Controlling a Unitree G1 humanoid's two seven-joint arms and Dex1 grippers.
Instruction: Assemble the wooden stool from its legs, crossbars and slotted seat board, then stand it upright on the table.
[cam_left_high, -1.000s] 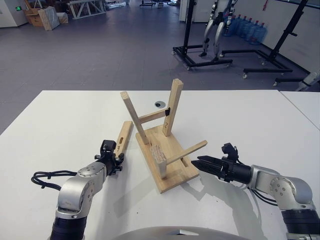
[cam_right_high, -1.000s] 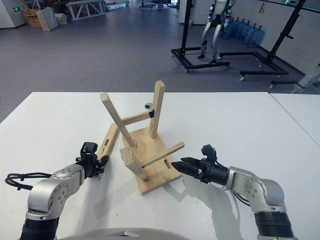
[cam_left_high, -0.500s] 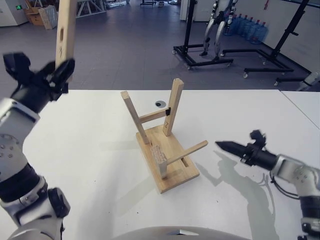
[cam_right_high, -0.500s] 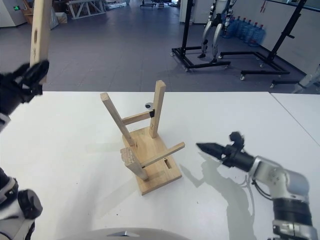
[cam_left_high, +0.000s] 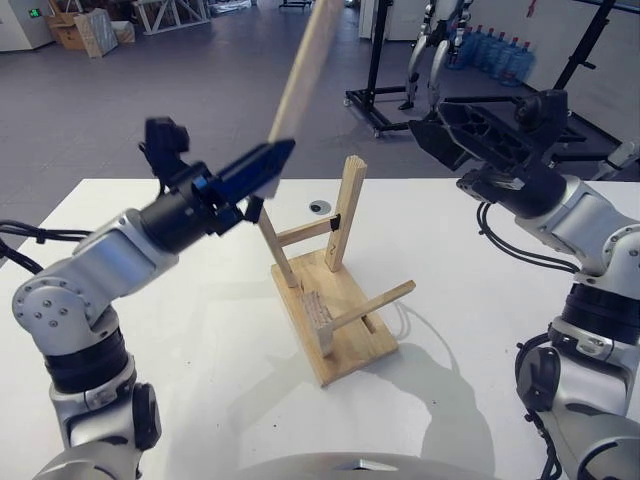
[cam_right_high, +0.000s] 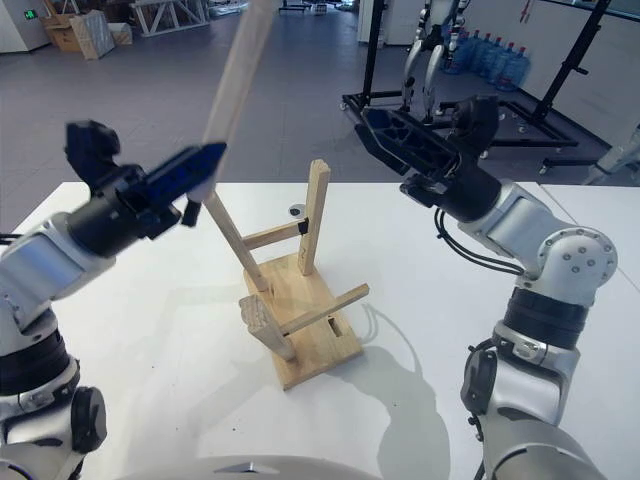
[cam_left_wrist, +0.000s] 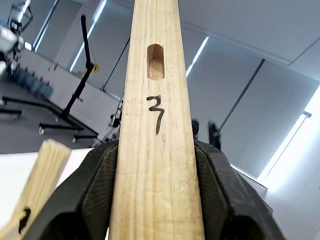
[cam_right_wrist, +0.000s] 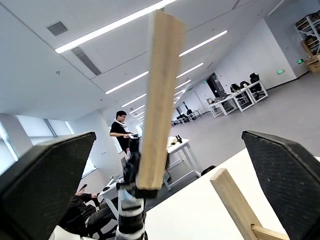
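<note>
Handwriting on the loose leg (cam_left_wrist: 157, 125) reads as a numeral 3, just below an oval slot (cam_left_wrist: 156, 61) (the left wrist view shows this best). We see the left gripper (cam_left_high: 270, 160) clamped on that leg, dark fingers (cam_left_wrist: 95, 200) pressed against both sides. It holds the leg slanted in the air over the white table (cam_left_high: 200, 330), and the leg's upper end is cut off by the frame's top edge. The right gripper (cam_left_high: 440, 120) hangs high on the right, jaws spread wide and holding nothing. The seat board (cam_left_high: 350, 335) lies flat mid-table, well apart from every edge. An upright leg (cam_left_high: 346, 212) and a slanted leg (cam_left_high: 275, 245) rise from it, joined by a crossbar (cam_left_high: 305, 233). The left gripper hides the slanted leg's top. A third leg (cam_left_high: 318, 318) leans toward us, and we cannot tell how it seats.
</note>
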